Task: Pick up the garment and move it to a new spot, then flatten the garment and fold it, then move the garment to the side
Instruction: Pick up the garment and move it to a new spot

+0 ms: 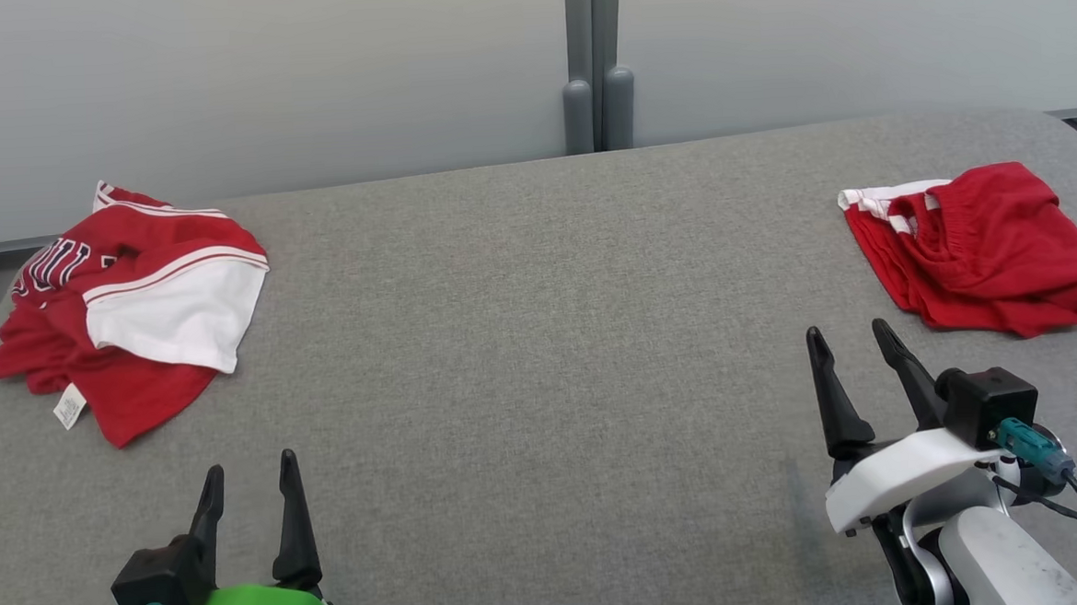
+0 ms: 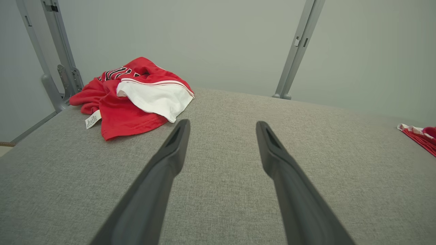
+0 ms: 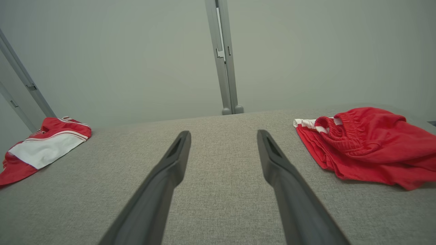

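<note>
Two crumpled garments lie on the grey fabric table (image 1: pixel 540 339). At the far left is a red and white jersey (image 1: pixel 124 306) with dark lettering and a white label, also in the left wrist view (image 2: pixel 136 97) and the right wrist view (image 3: pixel 41 149). At the far right lie red shorts (image 1: pixel 987 251) with a white-striped edge, large in the right wrist view (image 3: pixel 368 146). My left gripper (image 1: pixel 250 465) stands open near the front edge, below the jersey, holding nothing (image 2: pixel 223 124). My right gripper (image 1: pixel 846 332) stands open just left of and below the shorts, empty (image 3: pixel 223 134).
A pale wall with a grey upright post (image 1: pixel 595 60) runs behind the table's far edge. The table's right corner (image 1: pixel 1046 128) is rounded. A grey frame (image 2: pixel 58 68) stands beyond the table's left end. Bare grey fabric spans between the two garments.
</note>
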`<state>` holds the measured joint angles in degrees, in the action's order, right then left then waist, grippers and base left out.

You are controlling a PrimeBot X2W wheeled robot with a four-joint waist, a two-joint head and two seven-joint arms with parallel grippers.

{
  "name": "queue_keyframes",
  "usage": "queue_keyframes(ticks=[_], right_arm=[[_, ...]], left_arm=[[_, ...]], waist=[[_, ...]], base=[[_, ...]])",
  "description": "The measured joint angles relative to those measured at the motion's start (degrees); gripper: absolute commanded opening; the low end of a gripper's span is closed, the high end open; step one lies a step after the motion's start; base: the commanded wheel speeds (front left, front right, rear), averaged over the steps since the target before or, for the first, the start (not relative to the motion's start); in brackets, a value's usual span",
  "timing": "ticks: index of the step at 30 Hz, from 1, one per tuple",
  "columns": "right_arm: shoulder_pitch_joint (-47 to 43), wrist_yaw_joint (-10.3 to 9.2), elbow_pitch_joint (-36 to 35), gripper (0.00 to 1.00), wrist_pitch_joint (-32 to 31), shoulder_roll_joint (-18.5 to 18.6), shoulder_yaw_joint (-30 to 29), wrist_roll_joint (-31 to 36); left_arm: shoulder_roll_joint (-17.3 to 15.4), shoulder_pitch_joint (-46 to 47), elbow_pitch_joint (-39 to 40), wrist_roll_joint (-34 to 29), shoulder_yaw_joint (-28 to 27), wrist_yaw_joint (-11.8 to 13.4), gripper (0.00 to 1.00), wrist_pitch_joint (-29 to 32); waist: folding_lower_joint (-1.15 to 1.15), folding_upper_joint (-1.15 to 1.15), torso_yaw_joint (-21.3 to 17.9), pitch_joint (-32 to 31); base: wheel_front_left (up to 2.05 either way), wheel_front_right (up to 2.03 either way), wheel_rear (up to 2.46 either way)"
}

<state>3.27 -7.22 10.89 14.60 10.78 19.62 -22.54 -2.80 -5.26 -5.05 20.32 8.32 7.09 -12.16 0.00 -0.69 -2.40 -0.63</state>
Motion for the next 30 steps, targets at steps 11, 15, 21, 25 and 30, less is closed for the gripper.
queue_keyframes(ticks=[11, 15, 21, 25, 30], right_arm=[[-0.38, 0.12, -1.66, 1.00, 0.00, -0.30, 2.12, 1.02], [-0.24, 0.83, -1.97, 1.00, -0.01, -1.03, 3.88, 1.43], [0.31, 2.04, -1.97, 1.00, -0.54, -1.78, 5.45, 1.45], [0.91, 2.14, -1.87, 1.00, -0.60, -1.91, 5.41, 1.44], [0.84, 1.64, -1.70, 1.00, -0.60, -1.89, 3.88, 1.41]], left_arm=[[0.03, 0.02, -0.55, -0.54, -1.15, 0.00, 1.00, -0.45], [0.05, -0.04, -0.26, -1.03, -2.94, 0.00, 1.00, -0.54], [0.08, -1.27, 0.45, -1.41, -5.08, 0.01, 1.00, -1.02], [0.08, -1.90, 1.46, -1.41, -5.00, 0.01, 1.00, -1.03], [0.07, -1.87, 1.90, -1.44, -2.45, 0.01, 1.00, -0.99]], waist=[[0.00, 0.00, 5.76, -0.69], [0.00, 0.00, 8.62, -0.93], [0.00, 0.00, 13.24, -1.25], [0.00, 0.00, 16.46, -1.46], [0.00, 0.00, 20.48, -1.72]], base=[[0.00, 0.00, 0.00], [0.00, 0.00, 0.00], [0.00, 0.00, 0.00], [0.00, 0.00, 0.00], [0.00, 0.00, 0.00]])
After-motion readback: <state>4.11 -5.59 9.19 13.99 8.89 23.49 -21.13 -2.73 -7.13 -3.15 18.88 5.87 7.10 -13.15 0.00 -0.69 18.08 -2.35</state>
